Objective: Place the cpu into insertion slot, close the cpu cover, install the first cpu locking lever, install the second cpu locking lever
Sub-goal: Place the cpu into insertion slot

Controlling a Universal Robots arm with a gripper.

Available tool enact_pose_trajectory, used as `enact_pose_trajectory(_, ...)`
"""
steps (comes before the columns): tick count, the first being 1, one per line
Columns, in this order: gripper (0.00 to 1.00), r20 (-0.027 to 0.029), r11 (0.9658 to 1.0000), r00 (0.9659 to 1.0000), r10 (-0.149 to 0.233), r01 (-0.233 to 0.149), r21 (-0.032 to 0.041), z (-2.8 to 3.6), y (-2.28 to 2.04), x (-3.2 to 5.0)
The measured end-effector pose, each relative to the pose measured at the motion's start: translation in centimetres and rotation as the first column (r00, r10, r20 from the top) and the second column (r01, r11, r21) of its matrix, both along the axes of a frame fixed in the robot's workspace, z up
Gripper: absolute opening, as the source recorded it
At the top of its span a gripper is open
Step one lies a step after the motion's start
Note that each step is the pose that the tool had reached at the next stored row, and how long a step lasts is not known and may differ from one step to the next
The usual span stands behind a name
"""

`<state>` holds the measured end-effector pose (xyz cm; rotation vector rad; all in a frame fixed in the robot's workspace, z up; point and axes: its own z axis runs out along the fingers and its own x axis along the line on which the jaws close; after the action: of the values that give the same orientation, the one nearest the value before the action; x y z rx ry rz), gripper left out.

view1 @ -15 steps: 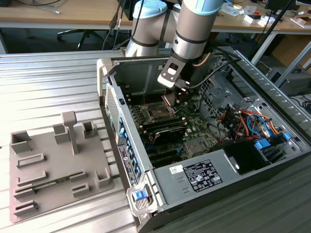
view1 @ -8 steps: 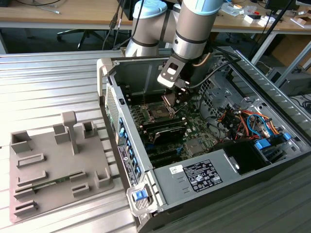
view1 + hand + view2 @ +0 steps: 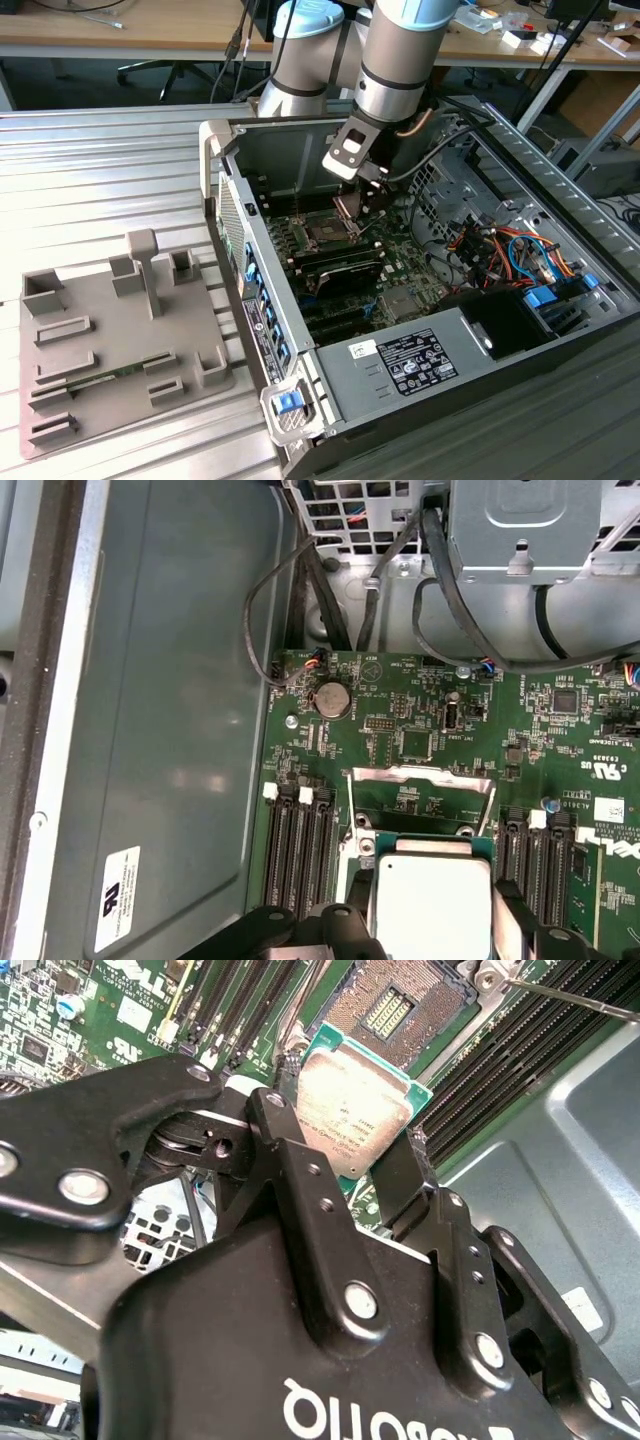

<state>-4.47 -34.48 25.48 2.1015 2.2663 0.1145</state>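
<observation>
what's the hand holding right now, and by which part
The hand holds the chip, pinched by two opposite edges, close to the open socket.

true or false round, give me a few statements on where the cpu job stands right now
1. The claw is clamped on the cpu. True.
2. The cpu is seated in the insertion slot. False: it is held clear of the slot, whose contacts lie bare.
3. The cpu cover is shut. False: it is swung open.
4. A grey tray lies outside the computer case, at the exterior view's left. True.
</observation>
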Motion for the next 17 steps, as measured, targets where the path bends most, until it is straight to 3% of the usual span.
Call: enact_pose_trajectory(17, 0.55, 0.0000, 0.9990, 0.9990, -0.045, 0.045, -0.0013, -0.09, 0.00, 0.00)
